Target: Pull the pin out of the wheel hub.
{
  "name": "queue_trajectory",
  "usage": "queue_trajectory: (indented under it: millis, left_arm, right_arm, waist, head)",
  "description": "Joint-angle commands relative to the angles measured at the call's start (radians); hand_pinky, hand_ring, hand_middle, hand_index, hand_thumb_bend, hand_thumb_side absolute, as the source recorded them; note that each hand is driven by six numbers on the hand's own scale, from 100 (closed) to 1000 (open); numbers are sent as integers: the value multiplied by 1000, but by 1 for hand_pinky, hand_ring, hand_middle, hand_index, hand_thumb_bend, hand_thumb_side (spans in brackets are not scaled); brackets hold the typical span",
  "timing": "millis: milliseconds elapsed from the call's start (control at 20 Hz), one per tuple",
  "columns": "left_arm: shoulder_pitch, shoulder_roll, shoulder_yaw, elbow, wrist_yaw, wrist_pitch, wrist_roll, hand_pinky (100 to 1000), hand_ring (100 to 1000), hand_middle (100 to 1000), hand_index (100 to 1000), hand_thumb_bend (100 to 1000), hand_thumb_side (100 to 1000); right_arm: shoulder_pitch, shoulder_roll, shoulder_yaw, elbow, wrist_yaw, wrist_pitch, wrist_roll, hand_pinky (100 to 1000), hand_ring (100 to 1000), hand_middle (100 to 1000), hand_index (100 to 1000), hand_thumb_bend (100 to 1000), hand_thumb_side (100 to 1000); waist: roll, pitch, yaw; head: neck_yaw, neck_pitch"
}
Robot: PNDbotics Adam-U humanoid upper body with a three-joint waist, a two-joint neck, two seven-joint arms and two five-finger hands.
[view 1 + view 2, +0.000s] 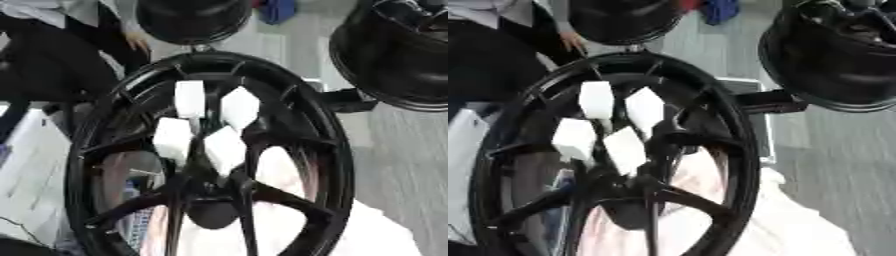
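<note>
Nearest, a pale cloth lies under the lower part of the black wheel hub, which fills most of both views, its dark spokes meeting at a round centre low in the picture. Just above that centre, four white blocks sit close together among the spokes, two lower and two higher; whether any is the pin cannot be told. Neither robot hand shows, so their grasp cannot be judged. Beside the rim's right side is a black bracket on grey floor. Beyond lie a second dark wheel, another, and something blue.
</note>
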Motion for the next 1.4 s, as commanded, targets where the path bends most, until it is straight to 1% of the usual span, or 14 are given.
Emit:
queue_trajectory:
  millis: [50, 250, 450, 500, 650, 750, 800, 900, 1000, 1050, 1100, 1200, 1250, 1400]
  left_arm:
    - [-11, 39, 7, -16, 5, -10, -6, 864, 712, 693, 756, 100, 462]
    - [-10, 27, 5, -16, -5, -22, -21, 864, 714, 695, 762, 100, 465]
    - [-10, 24, 5, -16, -10, -27, -27, 864, 714, 695, 763, 100, 456]
    - [-10, 25, 5, -16, -11, -28, -27, 864, 714, 696, 763, 100, 457]
    - [-10, 26, 7, -16, -15, -29, -23, 865, 716, 699, 763, 100, 462]
    - [-14, 27, 5, -16, -17, -28, -23, 865, 716, 701, 763, 100, 464]
    - [-16, 28, 3, -16, -19, -27, -23, 865, 717, 702, 763, 100, 463]
    - [-19, 31, 3, -16, -24, -23, -21, 866, 721, 705, 761, 100, 465]
    - [-20, 31, 3, -16, -29, -19, -17, 866, 721, 706, 761, 100, 468]
    - [-21, 32, 3, -16, -30, -18, -16, 866, 721, 706, 761, 100, 470]
    - [-21, 32, 2, -16, -32, -17, -16, 866, 721, 706, 761, 100, 469]
    - [-20, 34, 2, -16, -34, -15, -15, 866, 721, 705, 761, 100, 468]
    - [-19, 36, 2, -16, -34, -15, -15, 866, 721, 705, 762, 100, 466]
    - [-18, 42, 1, -16, -36, -16, -16, 865, 721, 705, 762, 100, 462]
  right_arm:
    - [5, -36, -6, -12, -5, 6, 1, 498, 680, 658, 753, 100, 470]
    - [13, -22, -5, -12, -26, -2, 21, 498, 682, 660, 753, 100, 470]
    - [26, -22, -6, -12, -32, -4, 33, 498, 682, 661, 753, 100, 470]
    - [29, -24, -5, -12, -32, -3, 36, 499, 682, 661, 753, 100, 470]
    - [35, -32, -2, -12, -33, 3, 54, 502, 682, 655, 750, 100, 470]
    - [43, -59, 0, -12, -32, 15, 71, 514, 689, 662, 754, 100, 470]
    - [49, -79, 2, -12, -28, 25, 84, 519, 690, 663, 755, 100, 470]
    - [64, -139, 11, -12, 1, 49, 138, 579, 717, 687, 769, 100, 465]
    - [76, -206, 14, -12, 44, 76, 221, 611, 726, 694, 774, 100, 434]
    - [81, -238, 11, -12, 60, 92, 255, 652, 736, 702, 779, 100, 396]
    - [88, -282, 7, -12, 71, 116, 288, 679, 741, 705, 782, 100, 346]
    - [93, -370, -5, -12, 81, 165, 344, 719, 746, 708, 785, 100, 291]
    - [94, -419, -8, -12, 82, 188, 372, 780, 758, 718, 792, 100, 237]
    - [74, -572, 2, -12, 86, 264, 503, 900, 781, 736, 803, 100, 198]
  waist:
    - [0, -25, -11]
    - [-13, -41, -30]
    - [-17, -51, -36]
    - [-17, -51, -37]
    - [-18, -43, -38]
    - [-20, -34, -38]
    - [-20, -30, -39]
    - [-23, -23, -40]
    - [-25, -19, -42]
    - [-27, -18, -43]
    - [-28, -17, -43]
    - [-30, -19, -42]
    - [-30, -20, -42]
    - [-32, -24, -40]
  head:
    - [8, 19]
    - [27, 49]
    - [31, 59]
    - [30, 58]
    - [26, 33]
    - [24, 16]
    - [24, 10]
    - [21, 1]
    - [21, 1]
    - [21, 2]
    - [19, 5]
    - [18, 8]
    - [18, 10]
    - [13, 14]
